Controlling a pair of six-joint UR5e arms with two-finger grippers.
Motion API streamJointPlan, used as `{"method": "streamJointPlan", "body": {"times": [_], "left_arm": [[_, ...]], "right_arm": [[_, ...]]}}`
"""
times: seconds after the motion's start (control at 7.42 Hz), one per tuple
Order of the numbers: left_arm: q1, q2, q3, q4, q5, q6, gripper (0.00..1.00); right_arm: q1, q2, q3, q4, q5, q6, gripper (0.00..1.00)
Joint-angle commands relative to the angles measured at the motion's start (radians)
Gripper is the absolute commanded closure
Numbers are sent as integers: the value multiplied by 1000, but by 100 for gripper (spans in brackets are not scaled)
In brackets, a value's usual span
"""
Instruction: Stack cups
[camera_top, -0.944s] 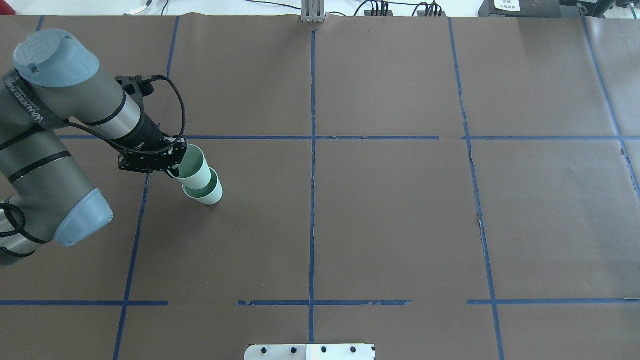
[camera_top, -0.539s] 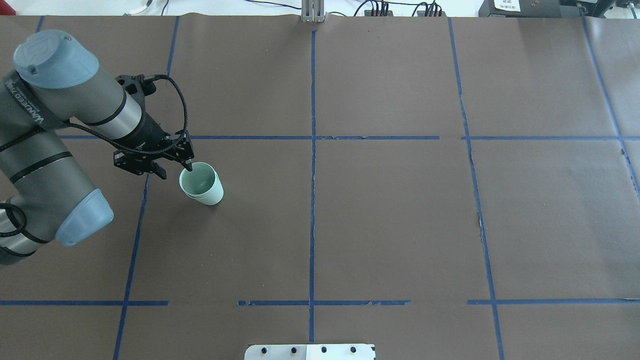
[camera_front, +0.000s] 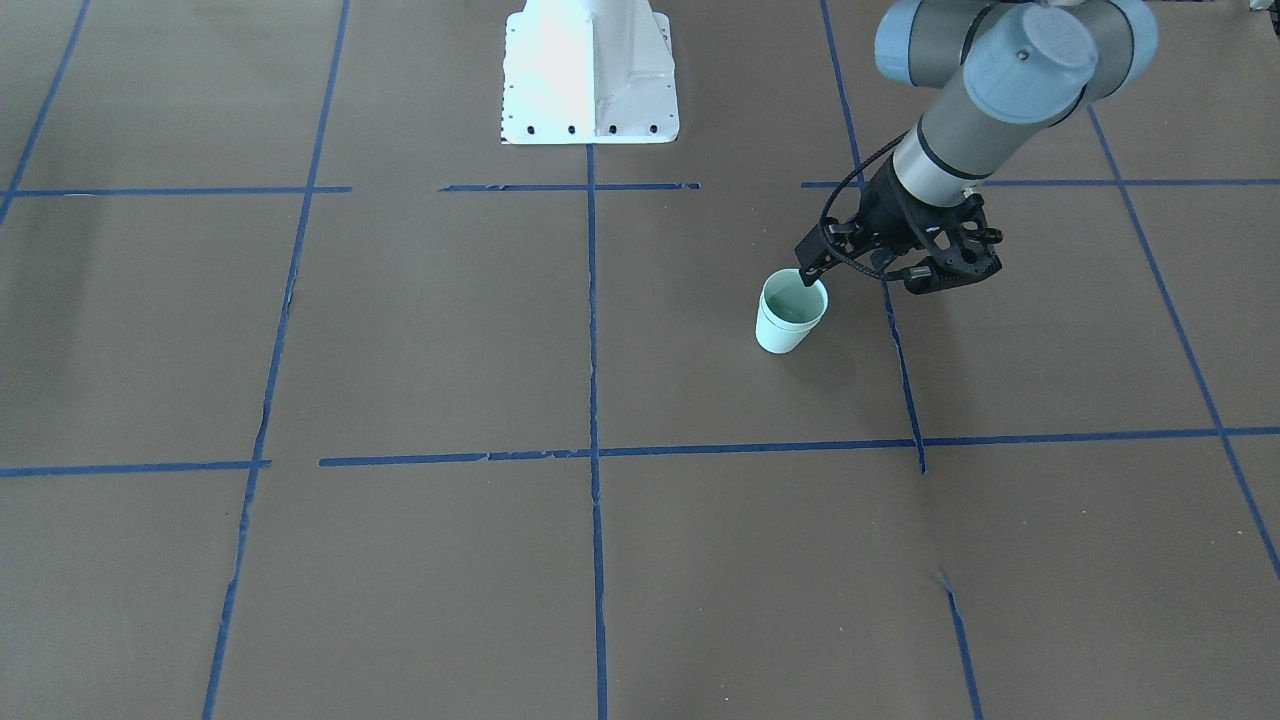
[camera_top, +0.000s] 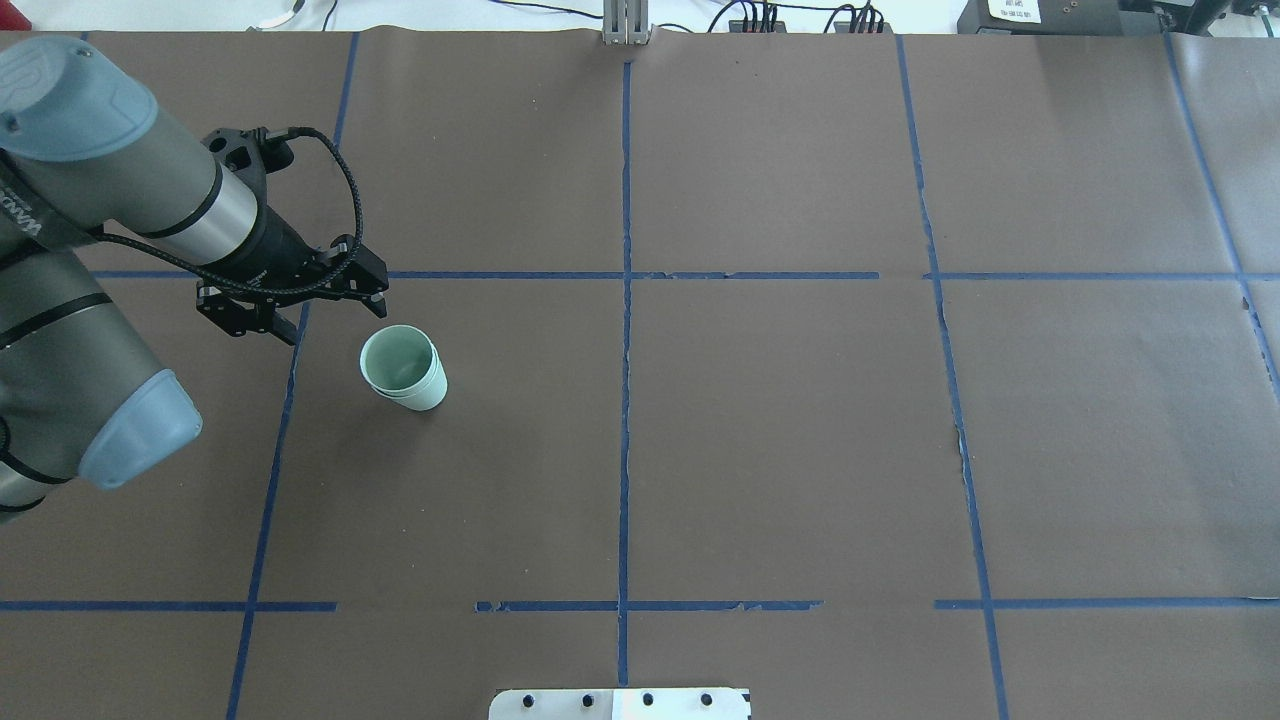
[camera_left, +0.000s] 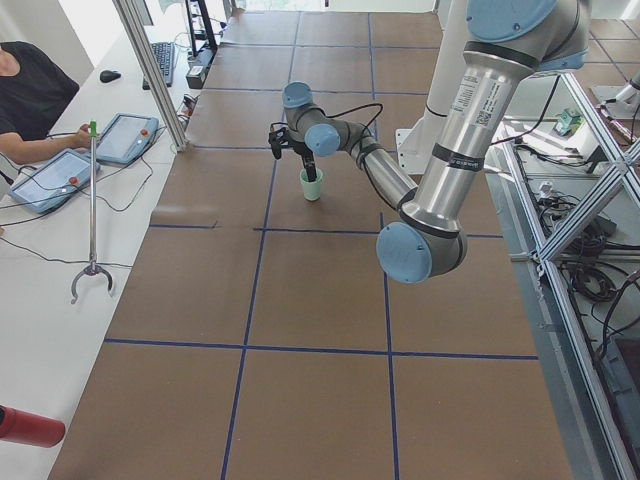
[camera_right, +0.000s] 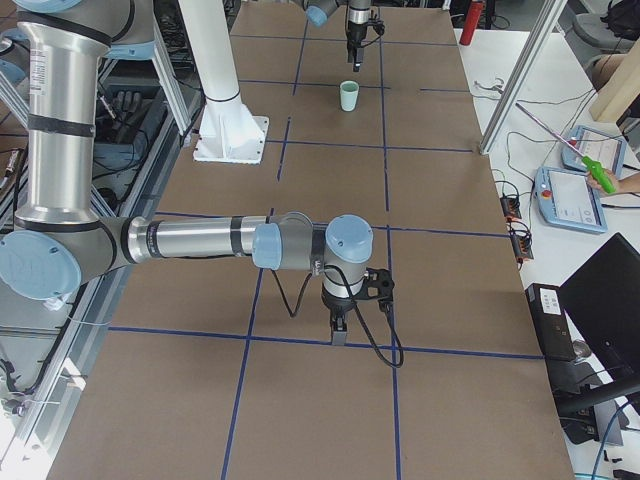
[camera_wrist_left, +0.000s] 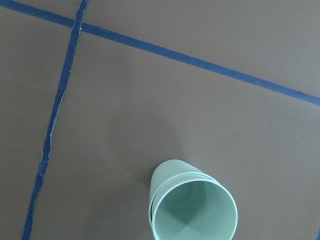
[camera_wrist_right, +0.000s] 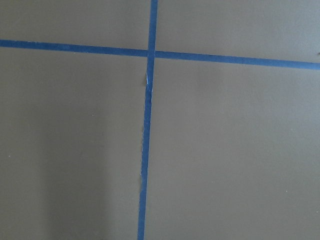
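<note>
The two pale mint-green cups (camera_top: 403, 368) stand nested, one inside the other, upright on the brown table cover. They also show in the front view (camera_front: 790, 315), the left side view (camera_left: 312, 184), the right side view (camera_right: 348, 96) and the left wrist view (camera_wrist_left: 190, 210), where two rims are visible. My left gripper (camera_top: 333, 318) is open and empty, raised just beside the stack on the robot's left; it also shows in the front view (camera_front: 860, 280). My right gripper (camera_right: 338, 335) hangs low over the table far from the cups, and I cannot tell whether it is open or shut.
Blue tape lines (camera_top: 625, 300) divide the brown cover into squares. The white robot base (camera_front: 588, 70) stands at the table's robot-side edge. An operator's desk with tablets (camera_left: 60, 170) lies beyond the far edge.
My left gripper lowered the held cup into the standing cup, opened, let it go, and then drew back up. The cups now stand nested.
</note>
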Motion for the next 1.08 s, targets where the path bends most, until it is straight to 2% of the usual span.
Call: {"method": "streamJointPlan", "body": {"times": [0.0, 0.13, 0.4, 0.94], "left_arm": [[-142, 4, -6, 116, -1, 311, 0], [-224, 19, 3, 180, -1, 524, 0], [-366, 62, 69, 186, -2, 806, 0], [-630, 293, 125, 169, -14, 1240, 0]], "right_arm": [[0, 0, 1, 0, 0, 0, 0], [0, 0, 1, -1, 0, 0, 0], [0, 0, -1, 0, 0, 0, 0], [0, 0, -1, 0, 0, 0, 0]]}}
